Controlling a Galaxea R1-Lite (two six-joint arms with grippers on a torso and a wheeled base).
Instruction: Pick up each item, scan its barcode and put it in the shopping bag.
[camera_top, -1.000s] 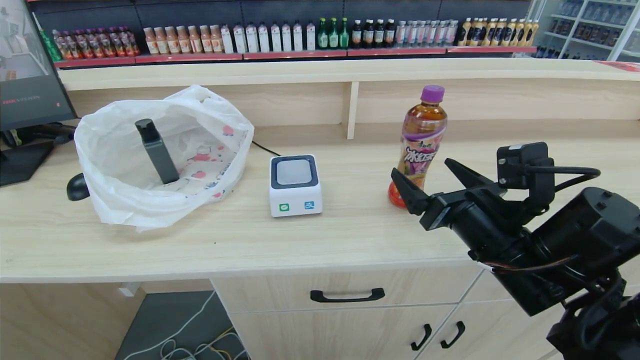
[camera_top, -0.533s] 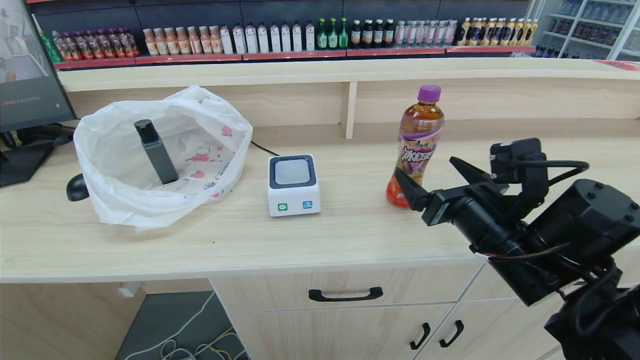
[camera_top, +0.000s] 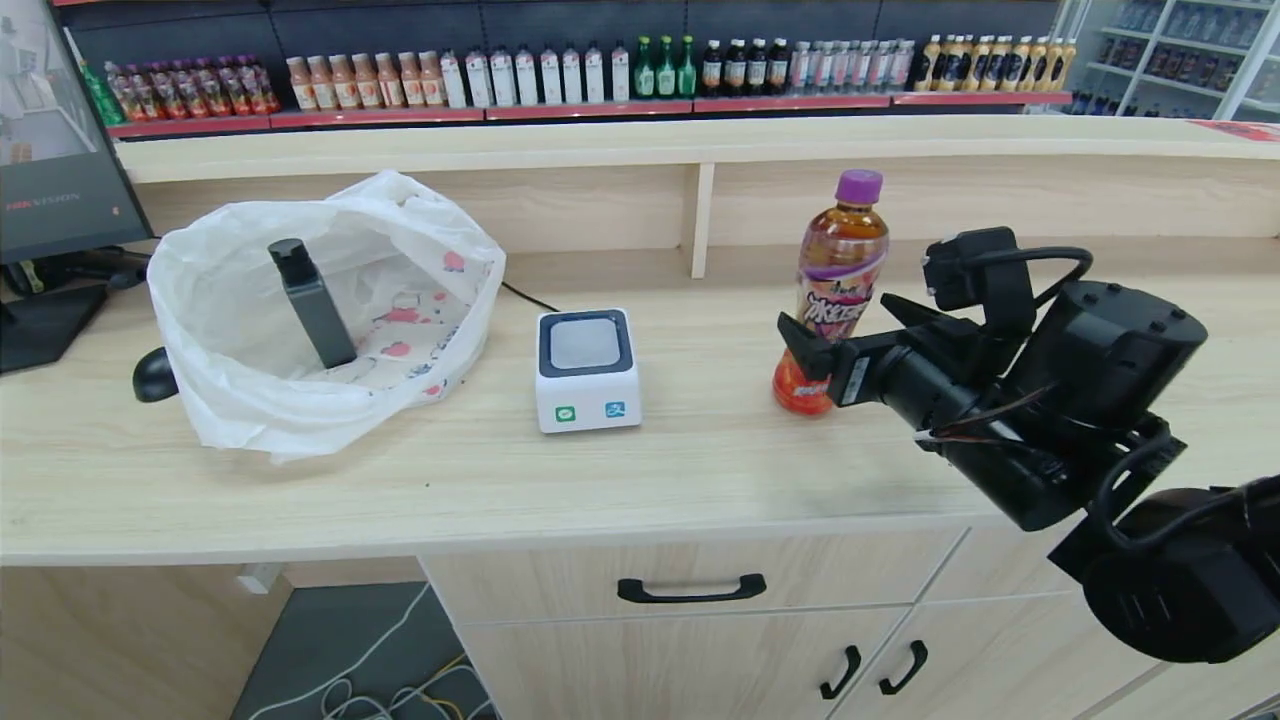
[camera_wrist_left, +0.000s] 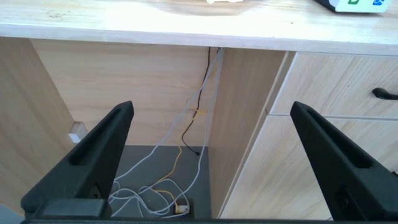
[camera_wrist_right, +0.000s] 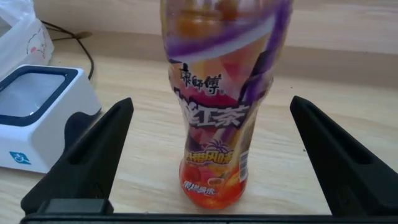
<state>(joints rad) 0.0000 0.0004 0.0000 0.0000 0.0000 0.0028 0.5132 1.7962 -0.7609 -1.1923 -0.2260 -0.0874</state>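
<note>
A tea bottle (camera_top: 838, 290) with a purple cap stands upright on the wooden counter (camera_top: 700, 460), right of the middle. My right gripper (camera_top: 836, 312) is open and level with the bottle's lower half, one finger on each side of it and just short of it. In the right wrist view the bottle (camera_wrist_right: 217, 124) stands ahead between the spread fingers (camera_wrist_right: 87, 168). A white barcode scanner (camera_top: 587, 368) sits mid-counter. At the left, a white shopping bag (camera_top: 240, 400) stands open with a dark grey bottle (camera_top: 312, 300) inside. My left gripper (camera_wrist_left: 211, 106) is open in front of the counter edge.
A monitor (camera_top: 50, 150) and a black rounded object (camera_top: 153, 375) sit at the counter's far left. A raised ledge (camera_top: 640, 145) runs behind the bottle, with drink shelves (camera_top: 600, 75) beyond. Drawers (camera_top: 690, 590) lie below the counter; cables (camera_wrist_left: 180, 155) hang in the open recess.
My right gripper has moved forward to the bottle, so its open fingers now flank the bottle's lower part. The bottle, scanner and bag have stayed put.
</note>
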